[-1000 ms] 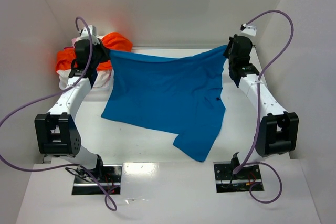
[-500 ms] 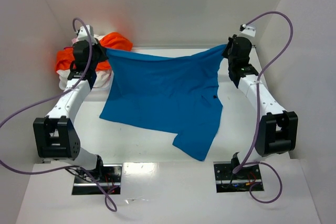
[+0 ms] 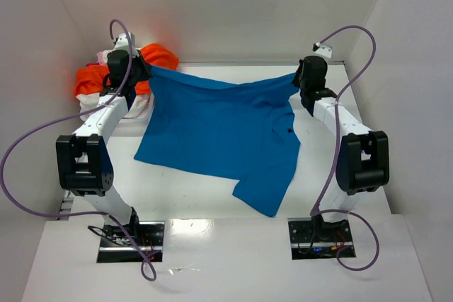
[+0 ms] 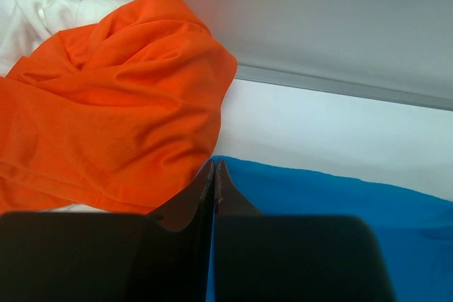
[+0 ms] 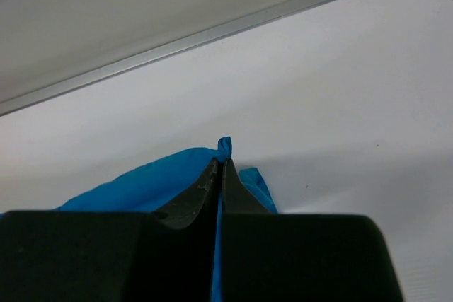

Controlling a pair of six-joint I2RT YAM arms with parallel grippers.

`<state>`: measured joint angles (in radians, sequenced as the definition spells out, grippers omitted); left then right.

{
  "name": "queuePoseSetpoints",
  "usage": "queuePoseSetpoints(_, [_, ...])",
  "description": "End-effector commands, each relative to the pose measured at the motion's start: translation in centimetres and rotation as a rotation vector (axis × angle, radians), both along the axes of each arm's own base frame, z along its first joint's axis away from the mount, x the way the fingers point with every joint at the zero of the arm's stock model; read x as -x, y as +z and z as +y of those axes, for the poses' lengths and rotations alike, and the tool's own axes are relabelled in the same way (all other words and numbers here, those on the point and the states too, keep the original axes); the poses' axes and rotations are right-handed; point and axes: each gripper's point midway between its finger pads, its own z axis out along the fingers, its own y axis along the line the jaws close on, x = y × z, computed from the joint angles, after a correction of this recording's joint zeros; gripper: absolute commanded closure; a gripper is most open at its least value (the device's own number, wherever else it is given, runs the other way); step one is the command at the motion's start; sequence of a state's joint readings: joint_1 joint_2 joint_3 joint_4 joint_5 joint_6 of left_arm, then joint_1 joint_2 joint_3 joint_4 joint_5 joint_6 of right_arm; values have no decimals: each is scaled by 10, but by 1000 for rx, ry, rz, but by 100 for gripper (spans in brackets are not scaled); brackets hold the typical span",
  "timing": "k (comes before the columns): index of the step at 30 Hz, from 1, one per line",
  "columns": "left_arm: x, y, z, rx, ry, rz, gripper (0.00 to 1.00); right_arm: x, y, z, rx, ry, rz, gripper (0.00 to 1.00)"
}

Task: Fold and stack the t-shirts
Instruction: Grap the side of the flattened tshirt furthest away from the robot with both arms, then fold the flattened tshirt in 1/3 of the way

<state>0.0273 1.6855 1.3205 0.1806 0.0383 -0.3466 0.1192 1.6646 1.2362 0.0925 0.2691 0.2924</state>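
Note:
A bright blue t-shirt [image 3: 226, 129] hangs stretched between my two grippers at the back of the table, its lower part trailing toward the front. My left gripper [image 3: 146, 71] is shut on the shirt's far left corner; in the left wrist view the jaws [image 4: 214, 167] pinch blue cloth [image 4: 340, 196]. My right gripper [image 3: 300, 76] is shut on the far right corner; blue cloth [image 5: 141, 182] pokes out at its tips [image 5: 221, 164]. An orange t-shirt [image 3: 95, 76] lies crumpled at the back left, over white cloth [image 3: 138, 107], and also shows in the left wrist view [image 4: 106, 104].
White walls close in the table on the left, back and right. The back wall's metal edge strip [image 4: 340, 86] runs just behind both grippers. The arm bases [image 3: 131, 235] sit at the near edge.
Both grippers have moved lower with the blue shirt, and both arms have swung upright. The shirt's top edge sags a little more in the middle.

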Motion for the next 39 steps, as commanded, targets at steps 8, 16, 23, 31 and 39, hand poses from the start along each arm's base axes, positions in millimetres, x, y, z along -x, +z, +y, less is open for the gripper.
queuePoseSetpoints(8, [-9, 30, -12, 15, -52, -97, 100, 6, 14, 8, -89, 29, -66, 100])
queuePoseSetpoints(16, [6, 13, -10, -3, -47, -50, 100, 36, 28, 15, -125, 76, -90, 100])
queuePoseSetpoints(23, [25, -6, -9, -3, -37, 0, 100, 64, 2, 30, -202, 103, -24, 100])
queuePoseSetpoints(31, [34, -11, -9, 6, -34, 16, 100, 106, -32, 39, -317, 79, 45, 100])
queuePoseSetpoints(39, [35, -20, -9, 7, -34, 47, 100, 124, -53, 47, -406, 59, 123, 100])
